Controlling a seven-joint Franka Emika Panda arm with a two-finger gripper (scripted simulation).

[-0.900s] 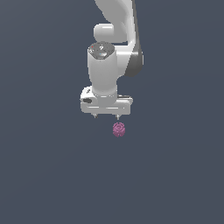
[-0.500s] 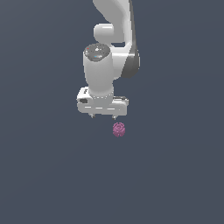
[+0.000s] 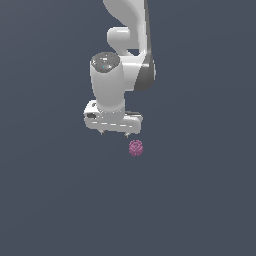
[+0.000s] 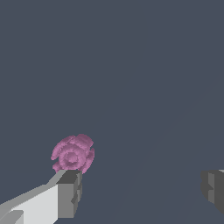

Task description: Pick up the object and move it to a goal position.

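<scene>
— Since the earlier frames, what has shifted?

— Over the last second the gripper (image 3: 113,133) has slid toward the exterior view's left and its wrist has turned. The object (image 3: 135,148) has stayed where it was, so it no longer sits straight under the fingers.

— Where does the exterior view put the object relative to the tool?

— Just below the gripper's body and off its end on the exterior view's right, close under the fingertip (image 3: 126,134) there. It lies outside the gap between the two short tips, on the plain dark ground (image 3: 200,200). I cannot tell from this view whether the fingertip is touching it.

— And the arm itself?

— White, hanging down from the top of the picture, with the wrist's round grey cap (image 3: 105,62) showing above the gripper's wide body.

— What does the wrist view add?

— The gripper (image 4: 142,186) has its two fingers set wide apart, with nothing between them but the dark ground (image 4: 131,65). The object (image 4: 72,153) is a bumpy pink lump lying right at the tip of one finger (image 4: 69,192), beyond that tip rather than in the gap. The other finger (image 4: 214,187) is well away from it.
</scene>
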